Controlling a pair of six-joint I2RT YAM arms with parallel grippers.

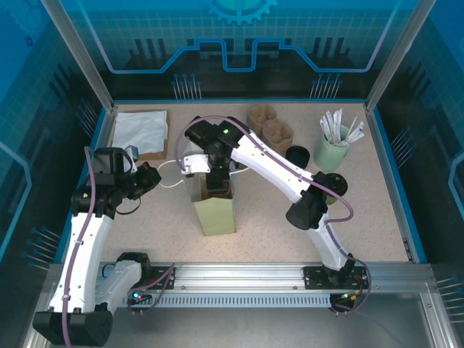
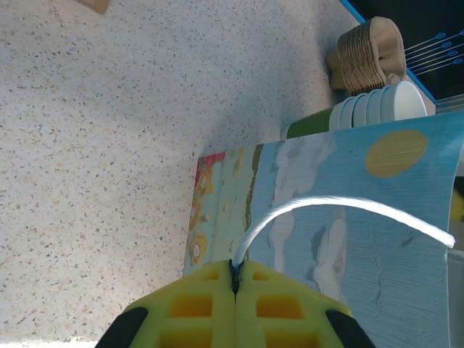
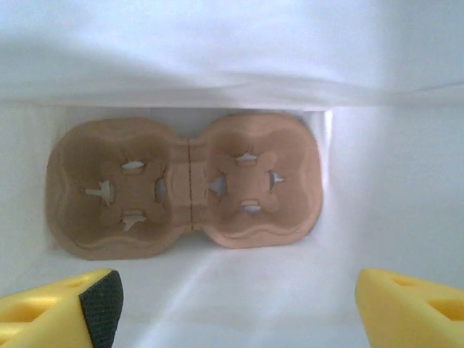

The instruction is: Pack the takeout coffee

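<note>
**Takeout coffee (image 1: pixel 297 155) out on the table, away from both arms**

Top view: it looks to be the dark-topped round thing between the cardboard carrier stack (image 1: pixel 270 125) and the cup of sticks (image 1: pixel 333 150). Whether it is a cup or a lid is hard to tell. The right arm folds at the elbow and dips the right gripper (image 1: pixel 215 181) into the upright paper bag (image 1: pixel 215 214). The left arm is bent toward the bag.

Left wrist: the left gripper (image 2: pixel 235 275) is clamped on the bag's white handle cord (image 2: pixel 341 202).

Right wrist: the right gripper (image 3: pixel 235 301) has its fingers wide apart and empty above a cup carrier (image 3: pixel 187 183) on the bag floor.
</note>
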